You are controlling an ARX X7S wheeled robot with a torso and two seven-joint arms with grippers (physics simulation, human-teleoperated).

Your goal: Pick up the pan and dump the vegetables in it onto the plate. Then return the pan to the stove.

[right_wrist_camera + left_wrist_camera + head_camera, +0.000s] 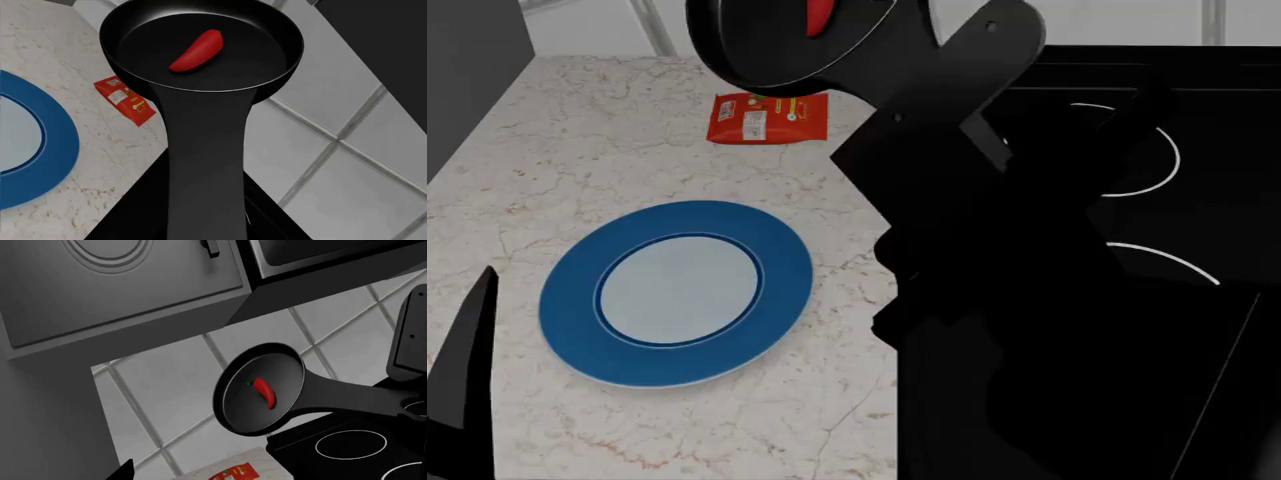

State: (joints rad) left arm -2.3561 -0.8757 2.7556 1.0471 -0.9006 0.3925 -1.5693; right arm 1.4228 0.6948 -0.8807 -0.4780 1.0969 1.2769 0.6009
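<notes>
My right gripper (207,231) is shut on the long handle of the black pan (257,55) and holds it in the air. In the head view the pan (754,55) hangs over the counter's far part, beyond the plate and above the red packet. The red chili pepper (197,50) lies inside the pan, also seen in the left wrist view (265,392). The blue-rimmed plate (574,330) sits empty on the marble counter, left of the stove (1181,120). My left gripper (213,476) is open and empty, low at the counter's left.
A flat red packet (767,118) lies on the counter beyond the plate. The tiled wall (167,385) is behind, with a grey cabinet (100,295) overhead. A dark tall surface (474,30) borders the counter's left. My right arm (1014,300) hides much of the stove.
</notes>
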